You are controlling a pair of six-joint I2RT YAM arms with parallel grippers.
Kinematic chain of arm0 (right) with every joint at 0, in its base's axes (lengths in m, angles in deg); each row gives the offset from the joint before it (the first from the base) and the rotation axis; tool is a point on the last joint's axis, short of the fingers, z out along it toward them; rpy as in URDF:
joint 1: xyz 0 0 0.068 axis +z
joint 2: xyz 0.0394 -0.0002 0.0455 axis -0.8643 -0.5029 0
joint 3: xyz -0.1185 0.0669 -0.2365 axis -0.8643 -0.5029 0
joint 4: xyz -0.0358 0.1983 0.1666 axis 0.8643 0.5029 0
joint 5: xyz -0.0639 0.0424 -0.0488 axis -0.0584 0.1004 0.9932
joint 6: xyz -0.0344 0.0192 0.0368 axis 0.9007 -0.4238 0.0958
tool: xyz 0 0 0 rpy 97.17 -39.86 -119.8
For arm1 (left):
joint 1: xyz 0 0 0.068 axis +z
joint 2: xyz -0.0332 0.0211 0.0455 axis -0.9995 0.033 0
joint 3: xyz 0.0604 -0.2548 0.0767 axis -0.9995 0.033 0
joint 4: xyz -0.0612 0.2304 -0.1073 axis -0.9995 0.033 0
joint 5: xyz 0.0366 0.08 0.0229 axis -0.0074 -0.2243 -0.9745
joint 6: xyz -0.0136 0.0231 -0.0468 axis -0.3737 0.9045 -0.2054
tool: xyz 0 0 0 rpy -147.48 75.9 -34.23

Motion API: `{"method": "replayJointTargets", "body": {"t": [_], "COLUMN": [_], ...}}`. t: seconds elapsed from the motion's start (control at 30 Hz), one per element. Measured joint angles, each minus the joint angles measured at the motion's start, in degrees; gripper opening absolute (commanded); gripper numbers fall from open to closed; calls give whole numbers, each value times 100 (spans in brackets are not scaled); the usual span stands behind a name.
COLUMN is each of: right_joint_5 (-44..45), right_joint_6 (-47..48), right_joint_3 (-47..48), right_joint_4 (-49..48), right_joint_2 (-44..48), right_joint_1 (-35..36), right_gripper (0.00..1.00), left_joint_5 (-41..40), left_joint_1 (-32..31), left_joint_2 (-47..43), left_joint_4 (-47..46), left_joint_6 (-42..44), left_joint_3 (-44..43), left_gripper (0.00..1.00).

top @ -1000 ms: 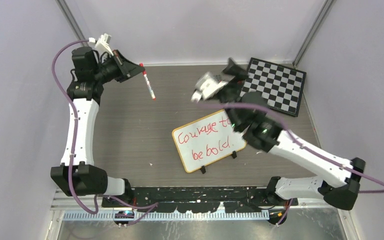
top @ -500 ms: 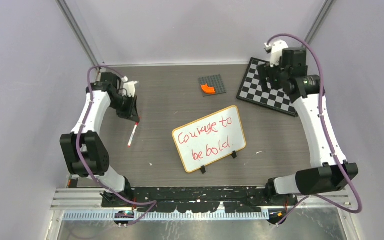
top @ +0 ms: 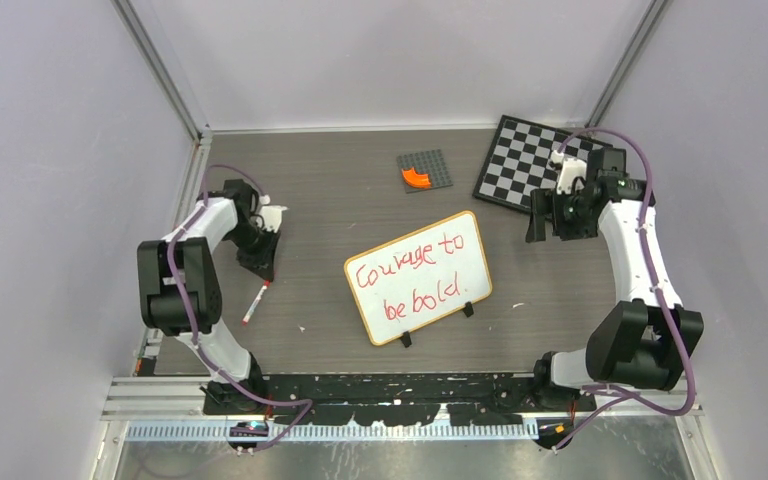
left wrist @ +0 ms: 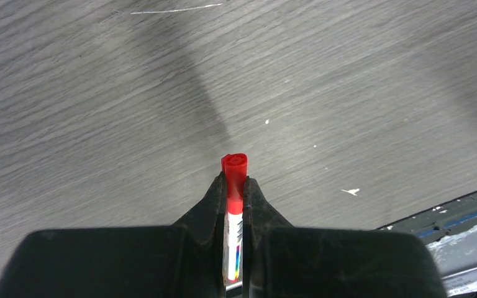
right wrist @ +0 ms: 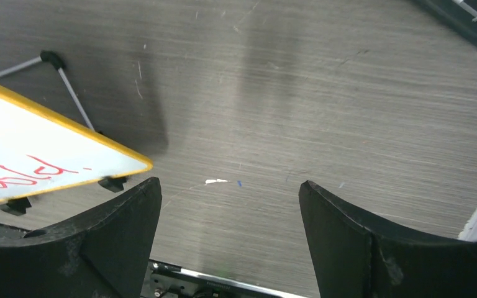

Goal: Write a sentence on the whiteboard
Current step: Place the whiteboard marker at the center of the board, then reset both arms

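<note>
The whiteboard [top: 430, 255], white with an orange frame and black feet, stands tilted at the table's centre. The sentence [top: 412, 285] on it reads "Courage to be bold" in red. My left gripper [top: 260, 270] hangs low at the left of the table, shut on a red-capped marker [top: 252, 305] that points towards the near edge. The left wrist view shows the marker [left wrist: 234, 171] pinched between the jaws of the left gripper [left wrist: 235, 185]. My right gripper [top: 537, 218] is open and empty, right of the whiteboard. In the right wrist view the right gripper [right wrist: 230, 186] is beside the whiteboard's [right wrist: 31, 139] corner.
A black-and-white chequered board [top: 535, 165] lies at the back right, behind my right wrist. A small grey studded plate [top: 430, 165] with an orange piece [top: 416, 178] sits at the back centre. The black mounting rail [top: 400, 385] runs along the near edge.
My left arm has come down from high at the back left to low over the table with the marker. My right arm has swung off the whiteboard to its right side.
</note>
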Motion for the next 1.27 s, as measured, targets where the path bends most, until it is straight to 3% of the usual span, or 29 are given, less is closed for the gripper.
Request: {"method": "replayJointTargets", "body": {"t": [0.13,0.47,0.67,0.97,1.27], "right_joint_5": [-44,-87,-232,-828,-1401], "right_joint_6": [59,234,398,564,662], "right_joint_3": [-319,-667,-636,562,1401], "right_joint_4": [-28,-166,-9,479,704], "right_joint_2": [2,74,74,-302,-833], "right_joint_1": [-15,-42,-50,-588,-1587], "right_gripper": [87,88,91,92,92], "left_joint_5": [-127,-319,-254,544,1047], "left_joint_1": [-35,-190,-199,299,1663], "left_joint_2": [153,289,201,-487,-949], "left_joint_4": [-258,-538,-129,608,511], "left_joint_6": [-4,-50,2,-52,-654], "left_joint_3": [195,380,109,-1751,-2079], "left_gripper": [5,47,97,100,100]}}
